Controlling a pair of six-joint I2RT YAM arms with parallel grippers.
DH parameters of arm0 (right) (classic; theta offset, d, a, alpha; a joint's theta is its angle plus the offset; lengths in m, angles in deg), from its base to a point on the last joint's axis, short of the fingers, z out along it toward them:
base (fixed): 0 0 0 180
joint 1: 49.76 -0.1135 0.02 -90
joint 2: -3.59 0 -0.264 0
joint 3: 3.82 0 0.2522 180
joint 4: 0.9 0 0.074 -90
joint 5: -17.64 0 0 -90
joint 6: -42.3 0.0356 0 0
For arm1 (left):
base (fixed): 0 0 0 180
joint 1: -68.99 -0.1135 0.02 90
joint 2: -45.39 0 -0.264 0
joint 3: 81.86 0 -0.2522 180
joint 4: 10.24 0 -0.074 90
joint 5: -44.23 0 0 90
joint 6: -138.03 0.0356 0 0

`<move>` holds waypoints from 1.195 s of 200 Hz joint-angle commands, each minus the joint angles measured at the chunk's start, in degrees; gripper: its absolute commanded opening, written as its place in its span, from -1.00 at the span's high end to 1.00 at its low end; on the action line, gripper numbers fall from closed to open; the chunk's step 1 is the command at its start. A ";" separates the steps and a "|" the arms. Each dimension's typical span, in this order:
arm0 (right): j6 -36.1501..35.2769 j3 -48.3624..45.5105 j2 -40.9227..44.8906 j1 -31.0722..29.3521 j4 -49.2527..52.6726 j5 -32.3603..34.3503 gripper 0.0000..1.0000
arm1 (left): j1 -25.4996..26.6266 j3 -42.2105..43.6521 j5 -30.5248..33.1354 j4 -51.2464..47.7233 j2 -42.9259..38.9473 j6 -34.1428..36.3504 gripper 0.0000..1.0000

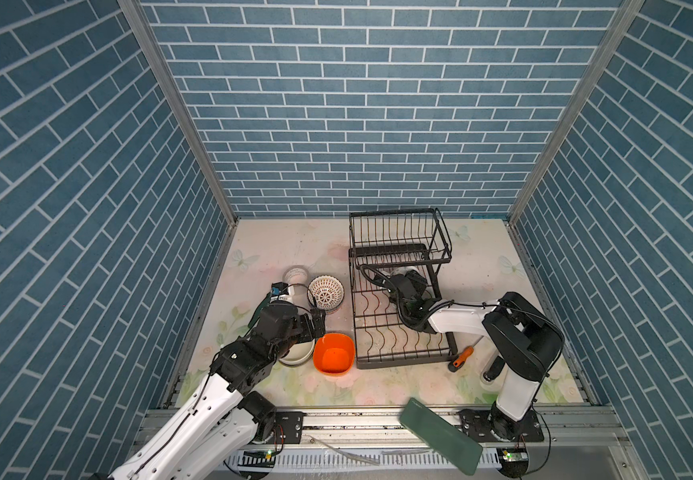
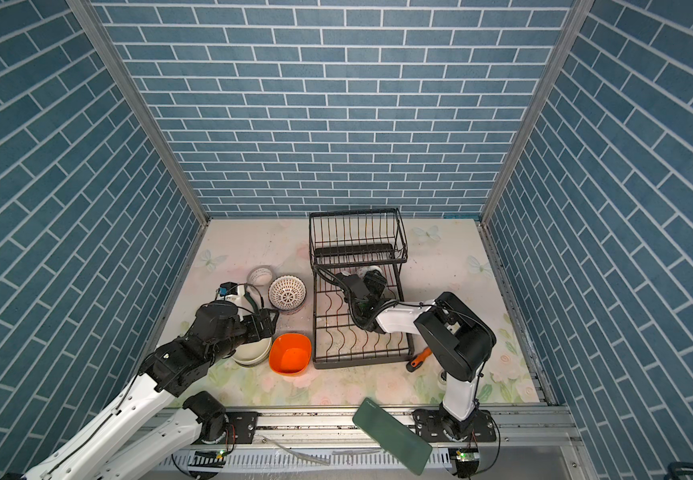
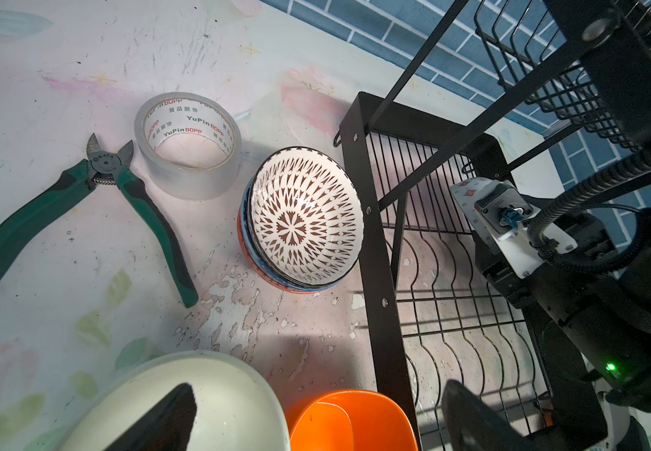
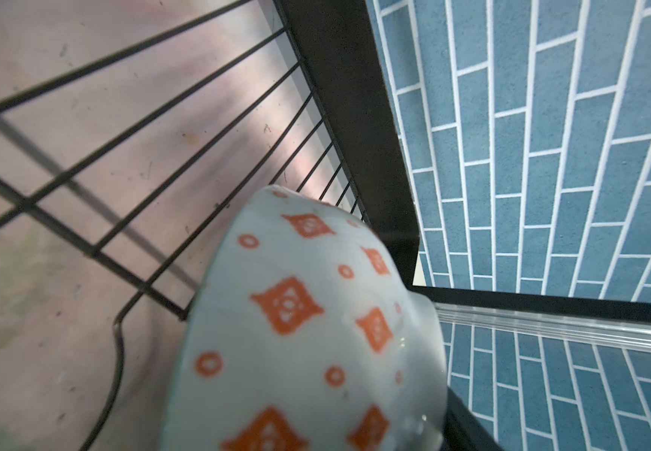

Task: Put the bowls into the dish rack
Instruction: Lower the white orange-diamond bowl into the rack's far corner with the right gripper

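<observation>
The black wire dish rack [image 1: 403, 365] [image 2: 361, 363] [image 3: 370, 234] stands mid-table. My right gripper [image 1: 413, 276] reaches into its lower tier under the raised basket, shut on a white bowl with orange diamonds [image 4: 308, 332] [image 3: 468, 195] held on its side above the wires. My left gripper [image 1: 318, 321] [image 3: 316, 419] hangs open and holds nothing. It is above stacked cream bowls [image 1: 297, 353] [image 3: 218, 390] and an orange plastic bowl [image 1: 333, 353] [image 3: 351, 421]. A black-and-white patterned bowl [image 1: 326, 293] [image 3: 304, 226] tops a small stack left of the rack.
A tape roll [image 1: 296, 275] [image 3: 189, 144] and green-handled pliers [image 3: 42, 218] lie behind the left gripper. An orange-handled screwdriver [image 1: 462, 358] lies at the rack's front right corner. A dark green flat pad [image 1: 440, 434] rests on the front rail.
</observation>
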 commanded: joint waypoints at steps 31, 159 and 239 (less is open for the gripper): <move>-8.35 4.51 -3.31 2.93 -10.73 2.34 0.27 | -0.47 1.27 -0.51 0.86 0.09 -0.58 -0.99; -5.12 9.66 -8.15 6.38 -8.76 -1.03 0.08 | -0.48 2.33 -1.92 3.47 2.74 -1.37 -0.99; 3.04 9.34 -7.30 6.38 -1.94 -3.33 -0.52 | -0.47 2.24 -1.68 3.52 3.31 -1.27 -0.99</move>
